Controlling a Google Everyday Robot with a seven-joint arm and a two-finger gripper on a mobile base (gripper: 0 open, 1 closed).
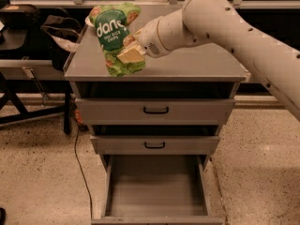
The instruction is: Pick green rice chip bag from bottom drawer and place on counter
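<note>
The green rice chip bag is held upright over the left part of the counter, its lower edge at or just above the grey surface. My gripper is shut on the bag's right side, its tan fingers pinching the crinkled foil. The white arm reaches in from the upper right. Below, the bottom drawer stands pulled out with a bare grey interior.
Two upper drawers with black handles are shut. A dark table with bags stands to the left of the cabinet, and a black cord runs down across the speckled floor.
</note>
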